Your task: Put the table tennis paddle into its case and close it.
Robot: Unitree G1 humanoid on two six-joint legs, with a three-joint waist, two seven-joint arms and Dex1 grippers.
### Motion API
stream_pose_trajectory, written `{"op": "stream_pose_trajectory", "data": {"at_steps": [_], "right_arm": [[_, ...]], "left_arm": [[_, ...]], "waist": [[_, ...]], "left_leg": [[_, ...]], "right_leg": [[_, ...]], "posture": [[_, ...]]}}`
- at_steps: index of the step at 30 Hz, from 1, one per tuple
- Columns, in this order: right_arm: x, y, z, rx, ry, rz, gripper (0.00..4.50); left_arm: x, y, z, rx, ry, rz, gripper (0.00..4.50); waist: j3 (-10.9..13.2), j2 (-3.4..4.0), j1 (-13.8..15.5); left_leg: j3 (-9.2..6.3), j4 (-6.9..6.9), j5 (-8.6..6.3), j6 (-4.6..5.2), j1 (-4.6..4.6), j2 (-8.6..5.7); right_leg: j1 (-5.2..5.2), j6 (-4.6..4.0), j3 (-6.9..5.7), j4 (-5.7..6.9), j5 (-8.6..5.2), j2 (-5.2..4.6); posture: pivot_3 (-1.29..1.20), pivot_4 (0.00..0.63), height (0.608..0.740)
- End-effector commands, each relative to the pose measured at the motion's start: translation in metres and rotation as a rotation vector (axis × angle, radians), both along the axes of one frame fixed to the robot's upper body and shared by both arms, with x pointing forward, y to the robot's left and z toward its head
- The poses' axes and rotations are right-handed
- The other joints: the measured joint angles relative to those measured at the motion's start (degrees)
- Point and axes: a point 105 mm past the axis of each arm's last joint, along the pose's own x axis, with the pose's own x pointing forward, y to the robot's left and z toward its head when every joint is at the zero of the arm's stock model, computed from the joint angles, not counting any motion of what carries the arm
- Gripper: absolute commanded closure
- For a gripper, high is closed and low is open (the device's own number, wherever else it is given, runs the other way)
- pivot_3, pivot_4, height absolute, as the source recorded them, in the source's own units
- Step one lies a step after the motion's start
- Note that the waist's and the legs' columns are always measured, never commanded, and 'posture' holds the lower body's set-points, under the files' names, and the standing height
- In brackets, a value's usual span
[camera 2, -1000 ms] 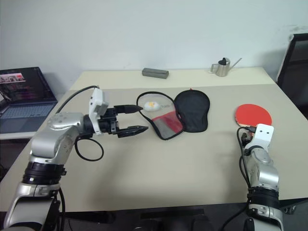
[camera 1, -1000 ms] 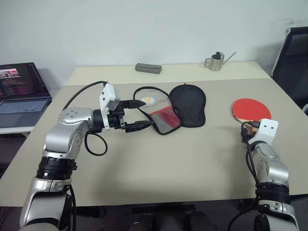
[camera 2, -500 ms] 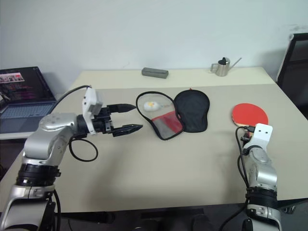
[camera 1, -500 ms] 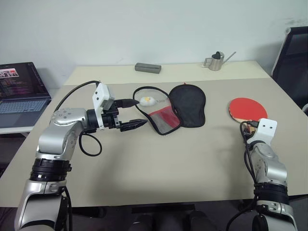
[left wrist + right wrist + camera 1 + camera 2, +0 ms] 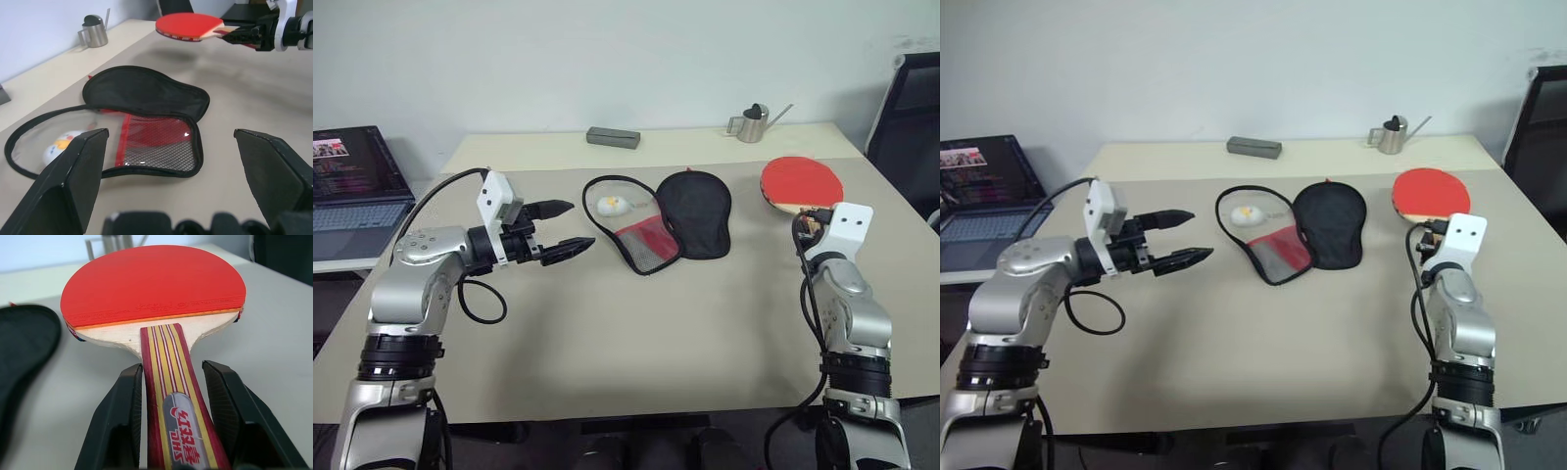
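The table tennis paddle (image 5: 801, 182) has a red rubber face and a striped wooden handle. My right gripper (image 5: 172, 367) is shut on that handle and holds the paddle level above the table, to the right of the case. The case (image 5: 695, 211) lies unzipped at the table's middle, its black lining up and its red side with the mesh pocket (image 5: 644, 245) folded out to the left. A white table tennis ball with a yellow print lies inside the zip loop. My left gripper (image 5: 579, 224) hangs open a little left of the case, pointing at it, with nothing between its fingers.
A grey rectangular box (image 5: 614, 137) and a small metal watering can (image 5: 751, 124) stand along the table's far edge. A laptop (image 5: 352, 181) sits on a side surface to the left. A black chair (image 5: 911, 127) stands at the right.
My right gripper has lifted the paddle off the table, up and a little leftward. My left gripper has drawn back to the left, away from the case, still open.
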Motion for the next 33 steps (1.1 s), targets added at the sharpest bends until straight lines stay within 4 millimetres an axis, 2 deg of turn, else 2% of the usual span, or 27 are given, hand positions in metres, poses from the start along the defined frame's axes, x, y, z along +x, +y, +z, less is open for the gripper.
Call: {"op": "stream_pose_trajectory", "data": {"at_steps": [1,7,13,20,25,33], "right_arm": [[0.002,0.025,0.036,-0.002,-0.114,0.082,2.90],[0.011,0.090,0.035,0.058,-0.087,0.255,2.90],[0.025,0.132,0.031,0.085,-0.073,0.332,2.90],[0.041,0.139,0.016,0.057,-0.054,0.321,2.90],[0.046,0.149,0.001,0.027,-0.035,0.319,2.90],[0.052,0.167,-0.009,0.005,-0.032,0.331,2.90]], "left_arm": [[-0.003,0.009,0.014,0.002,-0.057,0.028,0.00],[-0.003,0.012,0.013,0.009,-0.054,0.035,0.00],[-0.007,0.006,0.012,0.004,-0.049,0.004,0.00],[-0.012,0.007,0.016,-0.007,-0.044,-0.009,0.00],[-0.012,0.008,0.016,-0.004,-0.043,-0.009,0.00],[-0.013,0.003,0.016,0.000,-0.042,-0.033,0.00]], "waist": [[0.0,0.00,0.0],[0.0,0.03,-0.5],[0.0,0.05,-0.5],[0.0,0.05,-0.5],[0.0,0.05,-0.9],[0.0,0.05,-1.3]], "left_leg": [[0.00,-0.01,0.00,0.00,0.00,0.01],[0.00,-0.05,0.00,0.00,-0.01,0.05],[-0.03,-0.05,0.00,-0.02,-0.06,0.03],[-0.07,-0.03,0.03,-0.10,-0.29,0.01],[-0.06,-0.04,0.11,-0.23,-0.35,0.03],[-0.03,-0.05,0.12,-0.26,-0.39,0.05]], "right_leg": [[-0.01,0.00,0.00,-0.01,0.00,0.01],[-0.05,-0.01,0.02,-0.02,0.00,0.04],[-0.09,-0.02,-0.01,-0.05,0.01,0.04],[-0.29,-0.03,-0.04,-0.05,0.01,0.04],[-0.39,-0.03,-0.03,-0.04,0.01,0.04],[-0.48,-0.04,0.02,0.03,0.02,0.07]], "posture": [[0.00,0.150,0.740],[0.00,0.150,0.740],[0.00,0.150,0.740],[0.00,0.150,0.740],[0.00,0.150,0.740],[0.00,0.150,0.740]]}}
